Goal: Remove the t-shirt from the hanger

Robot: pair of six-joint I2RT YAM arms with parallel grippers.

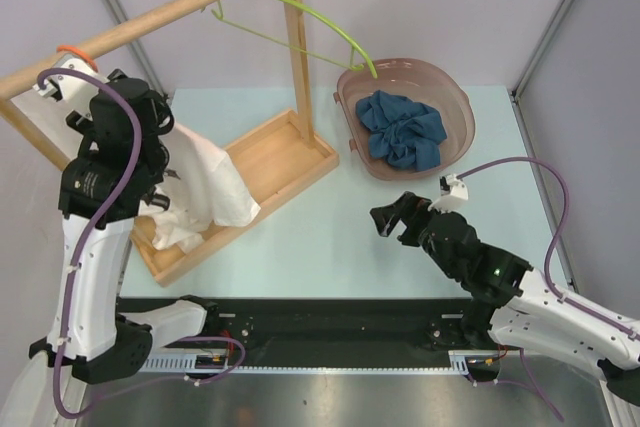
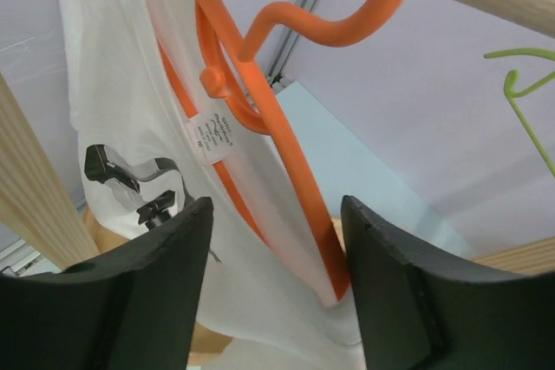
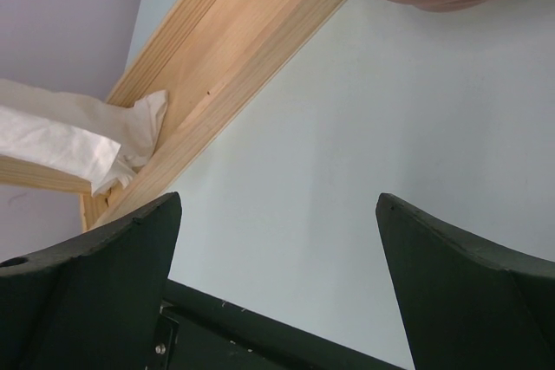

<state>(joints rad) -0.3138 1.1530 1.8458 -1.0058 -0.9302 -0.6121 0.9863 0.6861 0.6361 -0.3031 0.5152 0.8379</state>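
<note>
A white t-shirt (image 1: 212, 182) hangs on an orange hanger (image 2: 264, 110), whose hook (image 1: 75, 51) sits on the wooden rail (image 1: 170, 9). The shirt's lower end rests on the rack's wooden base (image 1: 285, 152). My left gripper (image 1: 160, 122) is raised at the shirt's collar. In the left wrist view it (image 2: 276, 207) is open, its jaws on either side of the shirt (image 2: 113, 84) and one hanger arm without pinching them. My right gripper (image 1: 385, 217) is open and empty, raised over the table (image 3: 347, 127).
A green hanger (image 1: 300, 15) hangs further along the rail. A brown basin (image 1: 450, 97) with a blue cloth (image 1: 402, 129) stands at the back right. The rack's upright post (image 1: 297, 47) stands between them. The shirt's end (image 3: 78, 136) shows in the right wrist view.
</note>
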